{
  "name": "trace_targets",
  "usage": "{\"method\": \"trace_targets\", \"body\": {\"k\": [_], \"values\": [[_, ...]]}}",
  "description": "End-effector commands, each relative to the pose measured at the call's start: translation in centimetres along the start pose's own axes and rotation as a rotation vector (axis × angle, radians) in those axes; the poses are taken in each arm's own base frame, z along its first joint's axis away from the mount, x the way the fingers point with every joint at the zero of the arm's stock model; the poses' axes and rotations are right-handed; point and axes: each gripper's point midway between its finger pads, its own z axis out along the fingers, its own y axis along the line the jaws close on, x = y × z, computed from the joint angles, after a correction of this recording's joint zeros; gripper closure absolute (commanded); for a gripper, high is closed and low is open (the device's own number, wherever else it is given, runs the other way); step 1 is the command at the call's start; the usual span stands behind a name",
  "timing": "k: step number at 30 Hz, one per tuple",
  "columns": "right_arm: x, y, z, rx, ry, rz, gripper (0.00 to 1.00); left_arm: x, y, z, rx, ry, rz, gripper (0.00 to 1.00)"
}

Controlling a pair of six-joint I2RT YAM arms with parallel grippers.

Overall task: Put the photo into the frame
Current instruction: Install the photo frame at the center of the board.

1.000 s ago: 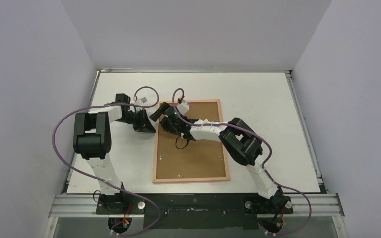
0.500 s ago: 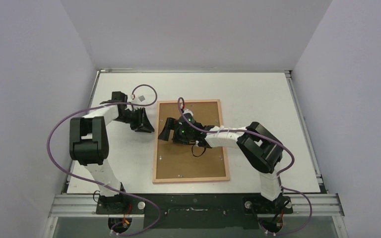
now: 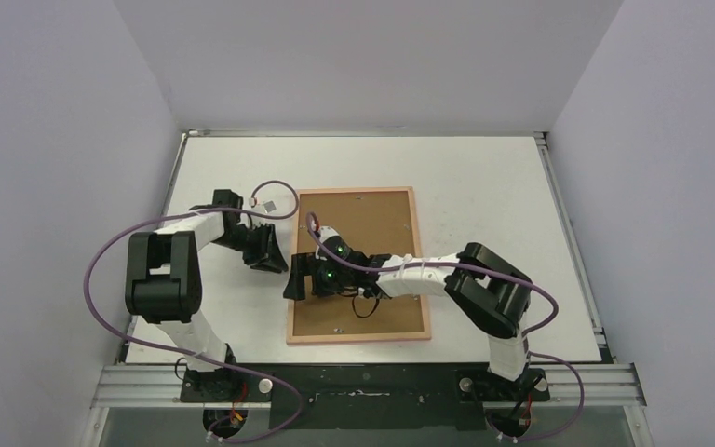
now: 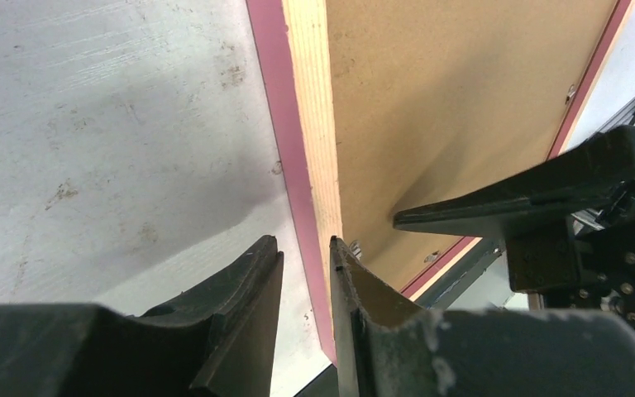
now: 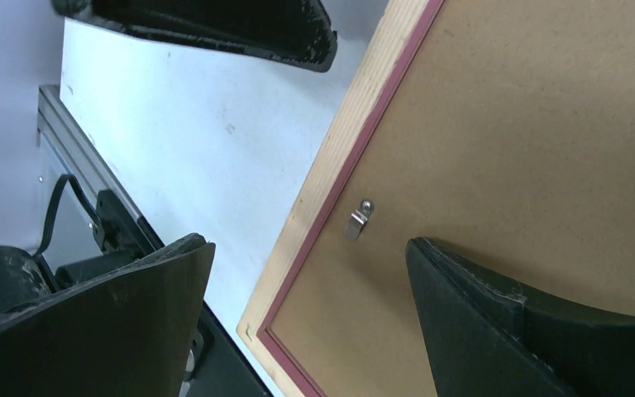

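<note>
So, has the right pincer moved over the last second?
Yes. The right pincer has travelled along the frame's left rail, from its far corner toward the near one.

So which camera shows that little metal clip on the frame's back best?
The right wrist view: the clip is close and sharp beside the frame rail. The left wrist and top views show only a tiny speck.
</note>
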Motion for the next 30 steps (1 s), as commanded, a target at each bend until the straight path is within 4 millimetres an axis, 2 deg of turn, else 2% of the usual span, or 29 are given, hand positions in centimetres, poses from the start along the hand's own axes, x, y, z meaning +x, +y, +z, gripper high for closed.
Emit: {"method": "trace_targets", "body": {"k": [1, 3, 4, 5, 8, 11, 13, 15, 19, 25, 30], "values": [[-2.2, 1.5, -2.8, 0.001, -0.064, -0.094, 0.10, -0.3, -0.4, 0.9, 0.009, 0.034, 0.033, 0.74], [-3.9, 1.4, -4.7, 0.051, -0.112, -0.137, 0.10, -0.6, -0.6, 1.2, 0.019, 0.043, 0.034, 0.74], [-4.4, 0.2, -5.6, 0.123, -0.126, -0.152, 0.10, -0.7, -0.7, 1.3, 0.024, 0.044, 0.036, 0.74], [-5.7, -0.5, -7.3, 0.184, -0.165, -0.163, 0.10, -0.8, -0.9, 1.4, 0.030, 0.044, 0.038, 0.74], [-8.8, -6.5, -12.2, 0.423, -0.254, -0.089, 0.10, -1.1, -1.5, 1.3, 0.054, 0.044, 0.050, 0.75], [-10.1, -12.6, -16.7, 0.579, -0.308, 0.013, 0.10, -1.2, -1.8, 1.4, 0.056, 0.043, 0.065, 0.75], [-10.5, -15.2, -18.6, 0.634, -0.319, 0.044, 0.10, -1.3, -1.9, 1.7, 0.058, 0.042, 0.071, 0.76], [-10.2, -17.4, -19.4, 0.676, -0.300, 0.067, 0.10, -1.5, -2.0, 2.0, 0.059, 0.045, 0.079, 0.77], [-9.1, -20.7, -19.5, 0.678, -0.262, 0.118, 0.10, -1.7, -1.9, 2.6, 0.059, 0.050, 0.065, 0.80], [-7.6, -23.0, -18.9, 0.648, -0.234, 0.178, 0.10, -2.3, -1.7, 2.9, 0.047, 0.046, 0.054, 0.85], [-7.0, -23.4, -17.9, 0.581, -0.206, 0.208, 0.06, -3.2, -1.8, 3.0, 0.042, 0.028, 0.056, 0.86]]}}
